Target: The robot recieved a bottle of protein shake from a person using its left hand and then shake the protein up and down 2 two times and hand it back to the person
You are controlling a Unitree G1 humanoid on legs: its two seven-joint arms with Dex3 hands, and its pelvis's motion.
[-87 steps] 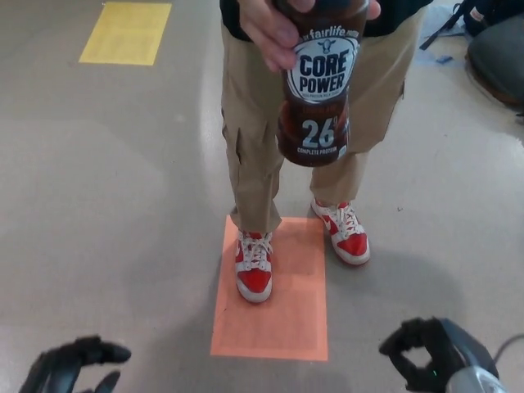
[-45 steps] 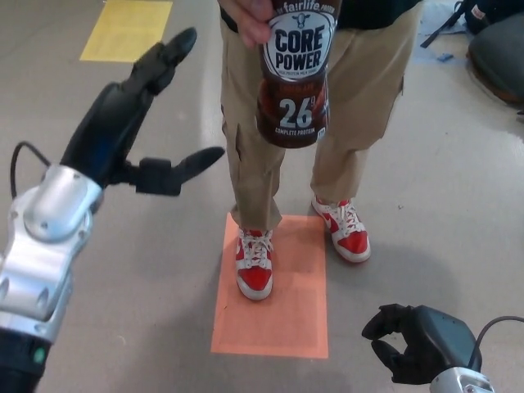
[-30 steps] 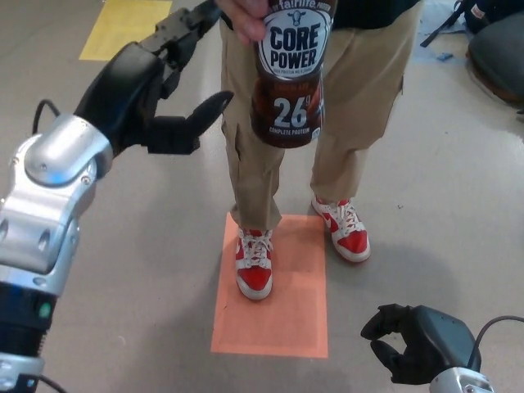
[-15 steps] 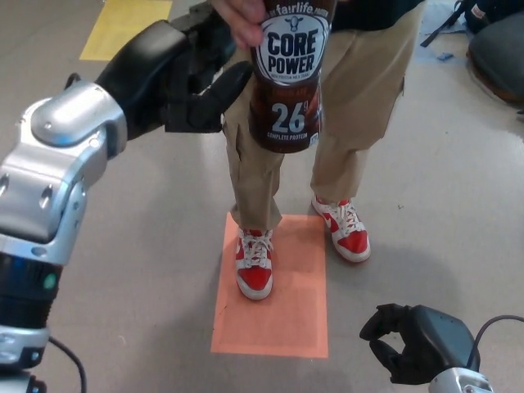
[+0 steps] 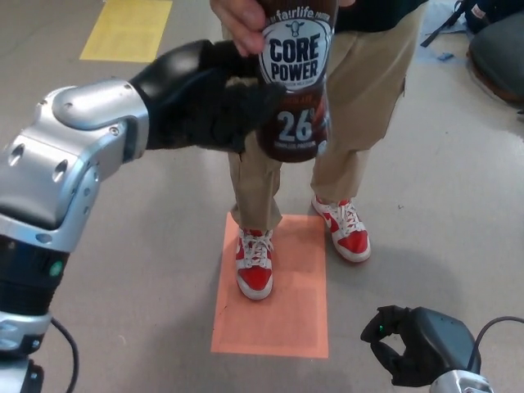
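The left hand [image 5: 205, 98] is matte black on a silver, screw-dotted wrist casing [image 5: 70, 155] — black cable [image 5: 61, 348] below.

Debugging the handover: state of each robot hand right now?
Left robot hand: at the bottle, grip cannot be told; person's hand holds it.
Right robot hand: shut, empty.
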